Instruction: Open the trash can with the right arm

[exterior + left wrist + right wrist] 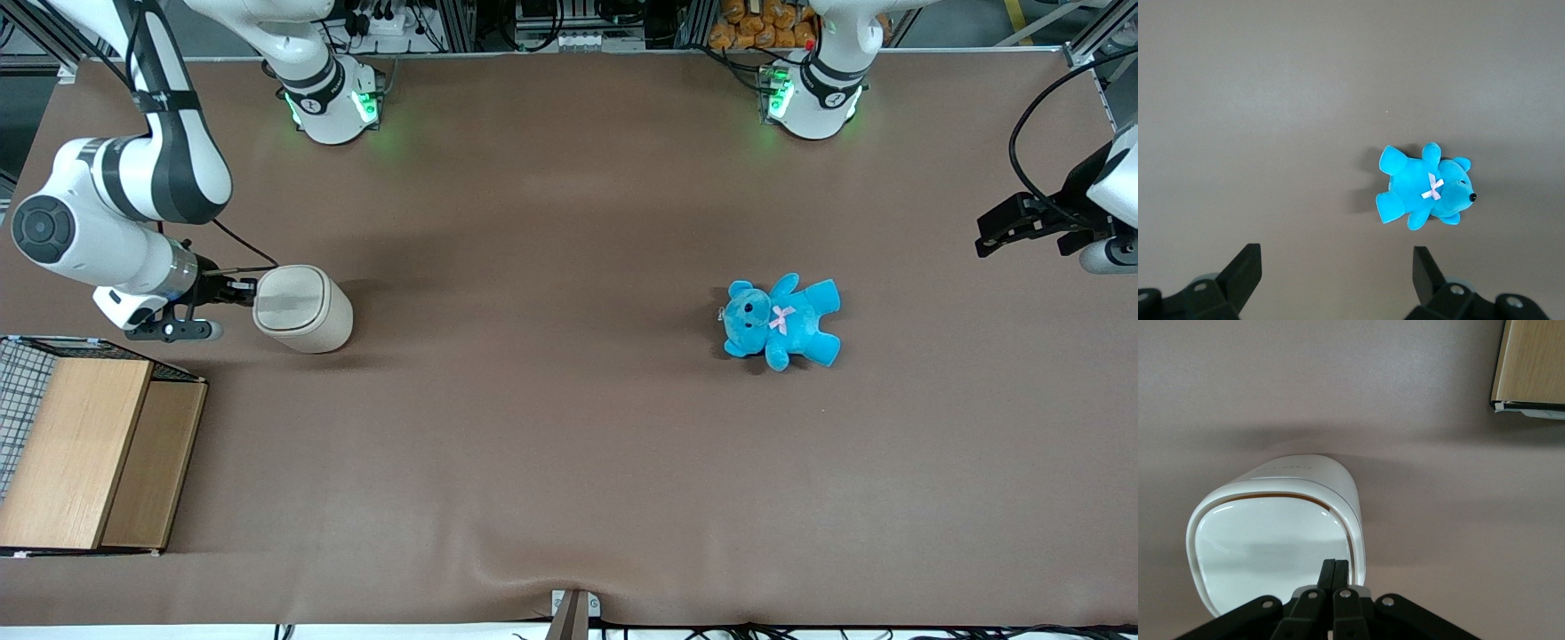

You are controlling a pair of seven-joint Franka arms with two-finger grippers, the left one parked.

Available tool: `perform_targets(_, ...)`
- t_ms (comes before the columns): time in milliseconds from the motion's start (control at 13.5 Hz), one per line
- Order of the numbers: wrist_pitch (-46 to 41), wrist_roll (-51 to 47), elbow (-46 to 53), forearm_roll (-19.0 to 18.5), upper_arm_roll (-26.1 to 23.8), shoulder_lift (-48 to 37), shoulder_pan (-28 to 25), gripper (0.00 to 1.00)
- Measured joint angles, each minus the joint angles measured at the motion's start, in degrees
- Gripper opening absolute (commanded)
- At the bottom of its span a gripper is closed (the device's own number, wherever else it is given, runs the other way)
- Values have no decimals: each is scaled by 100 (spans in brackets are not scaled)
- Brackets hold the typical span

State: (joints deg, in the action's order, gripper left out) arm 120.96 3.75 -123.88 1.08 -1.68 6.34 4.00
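Observation:
The cream-white trash can (303, 309) stands on the brown table toward the working arm's end, its rounded-square lid (286, 300) down and closed. The right arm's black gripper (246, 290) is beside the can, at the lid's edge, fingers pressed together with nothing between them. In the right wrist view the shut gripper (1335, 565) lies over the lid (1265, 547) near its rim; a thin tan seam shows between lid and body.
A wooden box with wire mesh (84, 453) stands nearer the front camera than the gripper; its corner shows in the right wrist view (1531, 367). A blue teddy (782, 320) lies toward the parked arm's end, also in the left wrist view (1425, 190).

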Motion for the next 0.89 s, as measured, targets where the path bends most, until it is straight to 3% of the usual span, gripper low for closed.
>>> perform_targets(889,221,0,-259,5,-7,101,0,0)
